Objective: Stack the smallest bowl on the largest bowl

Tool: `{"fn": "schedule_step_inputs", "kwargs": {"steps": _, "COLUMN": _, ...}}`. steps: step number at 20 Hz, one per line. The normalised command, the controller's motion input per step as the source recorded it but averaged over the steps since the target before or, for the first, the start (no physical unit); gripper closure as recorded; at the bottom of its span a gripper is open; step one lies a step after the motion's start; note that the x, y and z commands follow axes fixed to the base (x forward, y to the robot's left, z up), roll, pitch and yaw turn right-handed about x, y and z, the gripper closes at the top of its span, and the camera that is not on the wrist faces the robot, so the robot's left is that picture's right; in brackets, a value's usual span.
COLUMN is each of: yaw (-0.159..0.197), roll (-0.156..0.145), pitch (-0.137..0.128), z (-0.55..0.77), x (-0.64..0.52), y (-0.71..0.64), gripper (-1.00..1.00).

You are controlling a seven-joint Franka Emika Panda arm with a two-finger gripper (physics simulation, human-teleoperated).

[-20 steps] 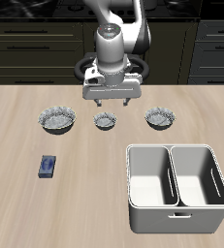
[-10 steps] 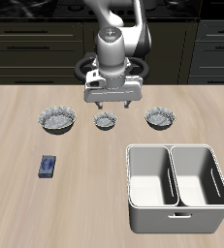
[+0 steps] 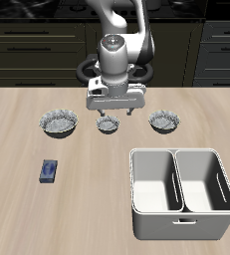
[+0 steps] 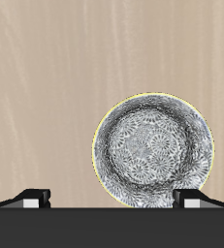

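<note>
Three speckled grey-white bowls stand in a row across the table. The smallest bowl (image 3: 108, 125) is the middle one. The largest bowl (image 3: 59, 122), with a broad crinkled rim, stands at one end of the row. My gripper (image 3: 115, 112) is open and empty, just above the smallest bowl and slightly off its centre. In the wrist view the smallest bowl (image 4: 154, 150) lies below my gripper (image 4: 112, 200), offset toward one fingertip (image 4: 192, 199). The largest bowl is out of the wrist view.
The medium bowl (image 3: 164, 122) stands at the other end of the row. A white two-compartment bin (image 3: 182, 214) sits near the table's front edge. A small blue box (image 3: 50, 170) lies in front of the largest bowl.
My gripper has come down toward the smallest bowl and stays open. The bowls have not moved.
</note>
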Motion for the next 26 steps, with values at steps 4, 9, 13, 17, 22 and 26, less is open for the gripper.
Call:
{"fn": "schedule_step_inputs", "kwargs": {"steps": 4, "yaw": 0.018, "roll": 0.002, "pitch": 0.009, "z": -0.14, "x": 0.05, "y": 0.02, "gripper": -1.00}}
{"fn": "schedule_step_inputs", "kwargs": {"steps": 9, "yaw": 0.029, "roll": 0.002, "pitch": 0.042, "z": -0.30, "x": 0.04, "y": 0.06, "gripper": -1.00}}
{"fn": "schedule_step_inputs", "kwargs": {"steps": 13, "yaw": 0.008, "roll": 0.049, "pitch": 0.063, "z": -0.39, "x": 0.04, "y": 0.04, "gripper": 1.00}}
{"fn": "schedule_step_inputs", "kwargs": {"steps": 17, "yaw": -0.005, "roll": 0.006, "pitch": 0.005, "z": -0.05, "x": 0.01, "y": -0.04, "gripper": 1.00}}
{"fn": "schedule_step_inputs", "kwargs": {"steps": 22, "yaw": 0.004, "roll": -0.014, "pitch": -0.028, "z": 0.13, "x": 0.05, "y": -0.06, "gripper": 1.00}}
{"fn": "schedule_step_inputs", "kwargs": {"steps": 26, "yaw": -0.015, "roll": 0.000, "pitch": -0.023, "z": 0.19, "x": 0.01, "y": -0.05, "gripper": 1.00}}
